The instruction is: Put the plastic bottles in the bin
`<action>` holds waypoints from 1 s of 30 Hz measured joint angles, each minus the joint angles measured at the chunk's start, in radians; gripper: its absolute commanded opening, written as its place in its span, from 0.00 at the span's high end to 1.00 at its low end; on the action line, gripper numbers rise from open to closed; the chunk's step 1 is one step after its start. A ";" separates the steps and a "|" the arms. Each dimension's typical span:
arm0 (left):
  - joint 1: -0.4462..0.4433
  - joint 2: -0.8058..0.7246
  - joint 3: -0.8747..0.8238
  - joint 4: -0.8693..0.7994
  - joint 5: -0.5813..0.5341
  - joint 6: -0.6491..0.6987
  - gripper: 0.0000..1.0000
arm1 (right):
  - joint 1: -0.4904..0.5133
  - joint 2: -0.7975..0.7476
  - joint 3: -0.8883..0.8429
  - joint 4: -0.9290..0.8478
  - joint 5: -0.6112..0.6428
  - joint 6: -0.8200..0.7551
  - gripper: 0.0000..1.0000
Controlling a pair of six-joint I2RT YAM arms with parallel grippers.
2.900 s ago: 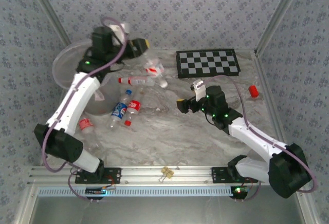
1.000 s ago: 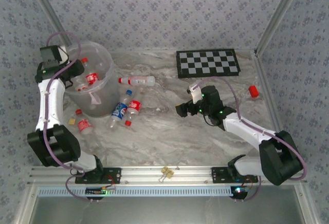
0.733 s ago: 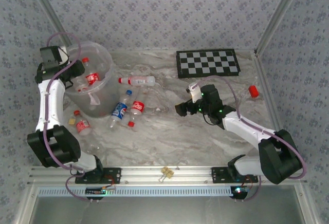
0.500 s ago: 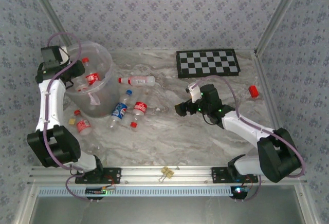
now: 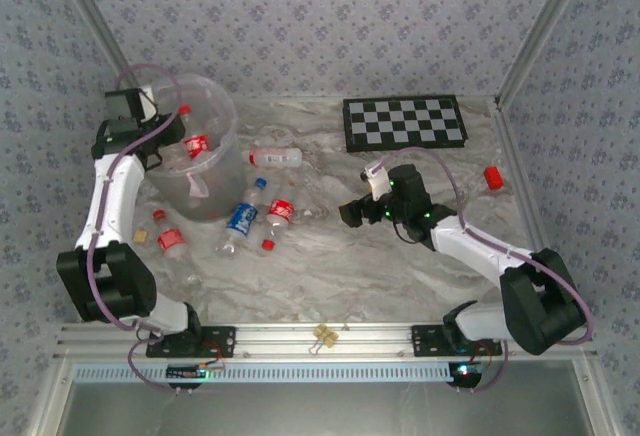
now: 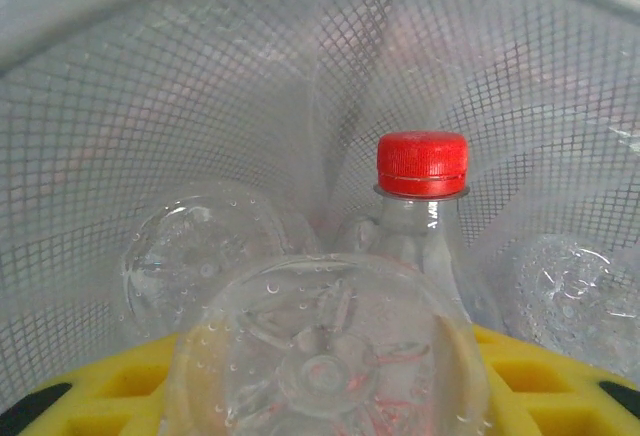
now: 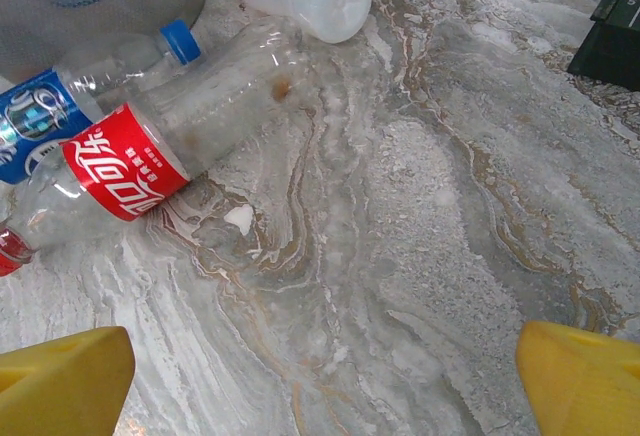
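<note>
Bin (image 5: 222, 96) stands at the far left of the table (image 5: 400, 276), inside the left arm's reach, probably so that arm does the dropping. Some bottles are in it and some lie outside, so the task looks part done.

At the bin's left rim sits the left gripper (image 5: 163, 144). Its wrist view looks at the frosted mesh wall. A red-capped bottle (image 6: 421, 206) stands roughly upright in the middle, a clear bottle base (image 6: 325, 356) is right up against the camera, and more clear bottles sit to each side. Yellow pads (image 6: 110, 386) show low behind that base, set close, but the base hides the gap — cannot tell if they clamp anything.

Loose ones lie on their sides just right of the bin. The white-label bottle (image 5: 275, 157) is farthest back. The blue-label bottle (image 5: 240, 221) and red-label bottle (image 5: 278, 214) lie side by side, caps pointing opposite ways. A near-left bottle (image 5: 170, 241) lies by the left arm.

Over bare marble to the right of that pair hovers the right gripper (image 5: 350, 211), pointed at them. Its fingers are spread wide — yellow tips at both bottom corners of its wrist view, nothing between, touching nothing. It is likely lined up for the red-label bottle, the nearest one. Rolling is the risk: round, light bottles on a smooth top.

The checkerboard (image 5: 405, 123) and loose red cap (image 5: 493, 177) sit far right and are not part of the job.
</note>
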 measured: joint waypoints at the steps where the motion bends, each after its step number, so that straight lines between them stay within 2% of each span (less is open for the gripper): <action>1: -0.009 0.005 0.004 0.003 0.008 -0.002 0.88 | 0.002 0.000 0.002 -0.004 0.000 0.000 0.00; 6: -0.026 0.014 0.034 -0.029 0.025 -0.006 0.65 | 0.042 0.023 0.084 -0.107 0.029 -0.008 0.00; 13: -0.039 0.017 0.137 -0.213 0.024 0.017 0.32 | 0.136 0.076 0.207 -0.208 0.077 0.033 0.00; 18: -0.044 0.009 0.213 -0.336 0.021 0.034 0.01 | 0.157 0.143 0.253 -0.243 0.102 0.134 0.00; 30: -0.033 -0.196 0.341 -0.513 -0.077 0.004 0.00 | 0.117 0.161 0.266 -0.286 0.140 0.209 0.00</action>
